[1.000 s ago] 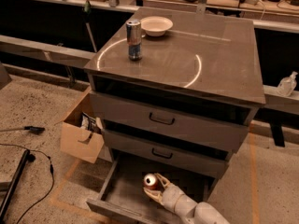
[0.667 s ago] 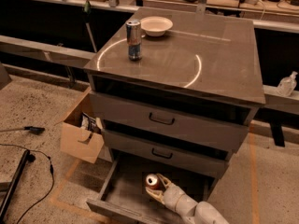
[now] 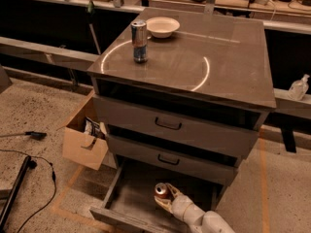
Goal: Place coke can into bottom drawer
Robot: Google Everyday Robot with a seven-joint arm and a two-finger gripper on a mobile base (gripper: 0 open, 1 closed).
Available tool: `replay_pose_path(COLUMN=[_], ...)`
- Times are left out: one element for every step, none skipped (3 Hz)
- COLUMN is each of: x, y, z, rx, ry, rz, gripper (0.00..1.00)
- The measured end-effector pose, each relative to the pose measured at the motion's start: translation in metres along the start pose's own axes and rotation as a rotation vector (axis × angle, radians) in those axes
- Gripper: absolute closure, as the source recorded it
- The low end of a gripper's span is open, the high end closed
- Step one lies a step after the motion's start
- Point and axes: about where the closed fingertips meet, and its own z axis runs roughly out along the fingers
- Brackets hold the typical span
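Reaching in from the lower right corner, the pale arm ends at the gripper, which sits low inside the pulled-out bottom drawer. Its fingers close on either side of the coke can, clasping it. The coke can stands roughly upright, silver top showing, over the right half of the drawer's flat grey floor, toward the back and just below the front of the middle drawer. Whether its base touches the floor cannot be told, since the fingers hide it.

Both the middle drawer and the top drawer are pushed in, each with a dark handle near its centre. On the cabinet top, a tall silver-and-blue can stands upright near the left edge, toward the front, with a pale bowl just behind it to the right, the two apart. A bright ring of reflected light curves across the top.

Left of the cabinet, an open cardboard box rests on the speckled floor, touching or nearly touching the cabinet's side. A black cable trails across the floor farther left. At the right edge, a small clear bottle sits on a ledge behind the cabinet.
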Motion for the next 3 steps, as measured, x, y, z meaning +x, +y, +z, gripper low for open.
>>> replay_pose_path(x=[0.026, 0.047, 0.063], y=[-0.004, -0.012, -0.022], z=[0.006, 0.011, 0.013], rx=[0.013, 0.028, 0.055], ry=[0.035, 0.061, 0.082], rz=[0.012, 0.017, 0.032], gripper=[1.0, 1.0, 0.88])
